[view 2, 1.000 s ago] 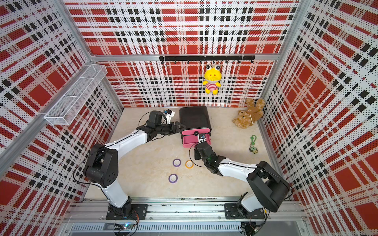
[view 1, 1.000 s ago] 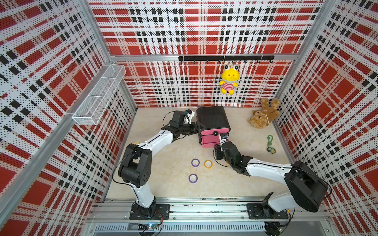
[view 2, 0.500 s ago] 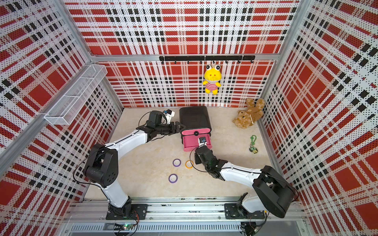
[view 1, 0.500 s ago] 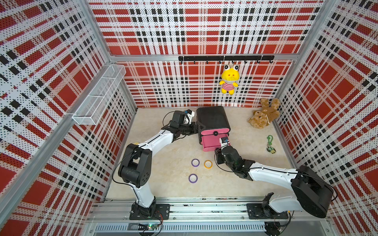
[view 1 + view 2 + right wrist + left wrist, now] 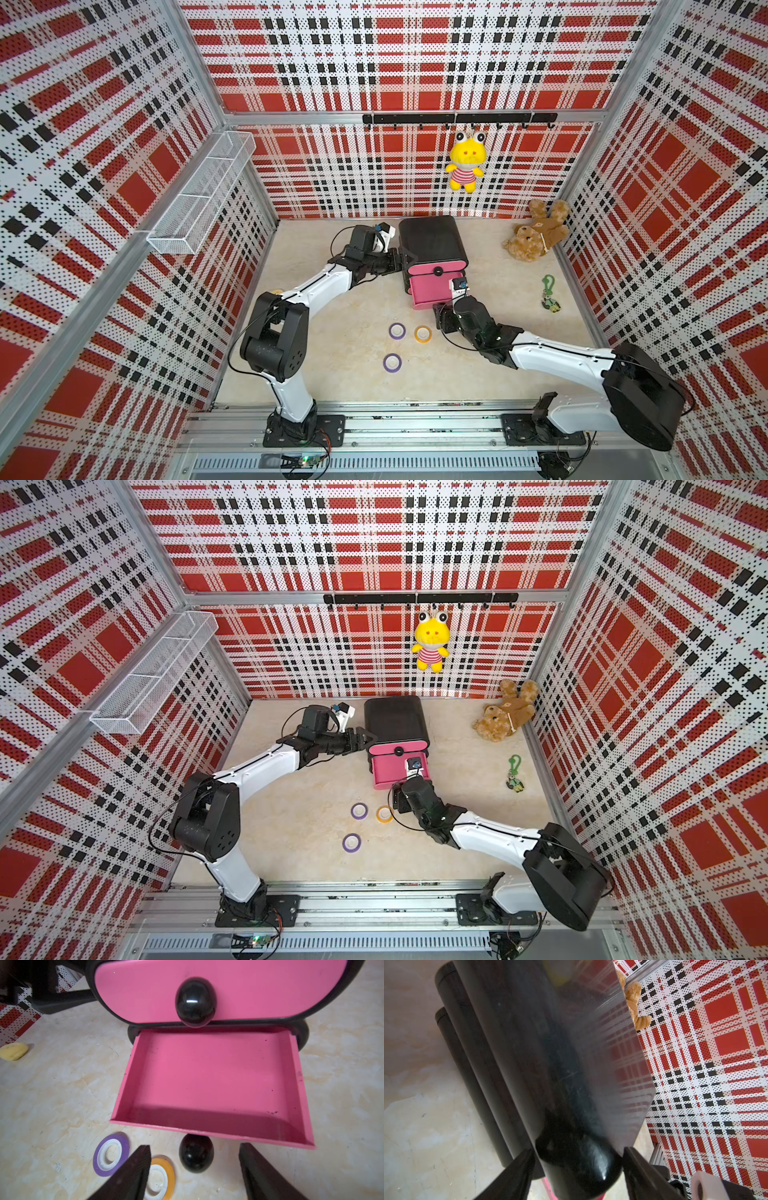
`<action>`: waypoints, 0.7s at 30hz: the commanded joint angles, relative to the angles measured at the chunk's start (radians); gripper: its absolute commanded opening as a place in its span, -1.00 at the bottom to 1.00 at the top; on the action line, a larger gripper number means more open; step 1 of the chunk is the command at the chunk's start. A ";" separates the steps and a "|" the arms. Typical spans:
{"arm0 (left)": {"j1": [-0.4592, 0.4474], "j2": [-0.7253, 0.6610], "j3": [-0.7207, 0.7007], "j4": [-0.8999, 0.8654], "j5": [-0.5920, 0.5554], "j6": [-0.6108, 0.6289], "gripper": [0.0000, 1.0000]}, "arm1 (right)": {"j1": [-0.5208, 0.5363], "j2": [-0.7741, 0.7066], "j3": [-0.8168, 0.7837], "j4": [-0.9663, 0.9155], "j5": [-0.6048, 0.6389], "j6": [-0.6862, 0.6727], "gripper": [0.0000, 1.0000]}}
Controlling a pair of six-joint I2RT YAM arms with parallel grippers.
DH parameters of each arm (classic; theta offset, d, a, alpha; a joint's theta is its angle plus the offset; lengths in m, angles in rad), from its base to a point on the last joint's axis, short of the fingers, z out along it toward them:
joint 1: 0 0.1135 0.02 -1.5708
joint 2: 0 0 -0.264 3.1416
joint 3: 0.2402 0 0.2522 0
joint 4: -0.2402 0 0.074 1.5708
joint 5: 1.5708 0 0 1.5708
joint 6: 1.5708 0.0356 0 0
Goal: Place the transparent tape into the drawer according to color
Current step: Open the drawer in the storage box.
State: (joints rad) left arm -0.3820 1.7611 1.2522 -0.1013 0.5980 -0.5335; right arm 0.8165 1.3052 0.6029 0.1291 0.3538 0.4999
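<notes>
A black cabinet (image 5: 430, 239) with pink drawers stands at the back of the floor. Its lower drawer (image 5: 430, 291) (image 5: 212, 1076) is pulled out and empty; the upper drawer (image 5: 218, 991) is closed. My right gripper (image 5: 438, 311) (image 5: 194, 1152) is open, its jaws apart on either side of the lower drawer's black knob (image 5: 196, 1154) without touching it. My left gripper (image 5: 397, 262) (image 5: 578, 1153) is part open around the cabinet's rounded left side. On the floor lie two purple tape rolls (image 5: 397, 331) (image 5: 392, 363) and an orange tape roll (image 5: 422, 333) (image 5: 160, 1178), just left of the right gripper.
A brown teddy bear (image 5: 536, 232) lies in the back right corner, with a green keychain (image 5: 549, 293) in front of it. A yellow plush frog (image 5: 466, 164) hangs on the back wall. A wire basket (image 5: 199, 195) hangs on the left wall. A small yellow lump (image 5: 13, 1051) lies on the floor.
The right gripper drew the lower drawer further out by its knob, then opened and let go. The left arm has kept still on the cabinet.
</notes>
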 commanded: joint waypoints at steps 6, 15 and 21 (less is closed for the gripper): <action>0.000 -0.014 0.019 -0.025 -0.003 0.020 0.70 | 0.002 -0.193 0.005 -0.205 -0.007 0.014 0.87; -0.003 -0.032 0.020 -0.024 -0.013 0.021 0.86 | -0.154 -0.396 0.011 -0.470 -0.204 0.040 1.00; -0.003 -0.039 0.023 -0.021 -0.014 0.022 0.91 | -0.243 -0.414 0.035 -0.609 -0.266 0.014 1.00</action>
State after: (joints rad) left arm -0.3828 1.7573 1.2522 -0.1211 0.5903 -0.5259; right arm 0.6022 0.8898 0.6121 -0.3637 0.1493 0.5232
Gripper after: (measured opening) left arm 0.954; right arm 0.999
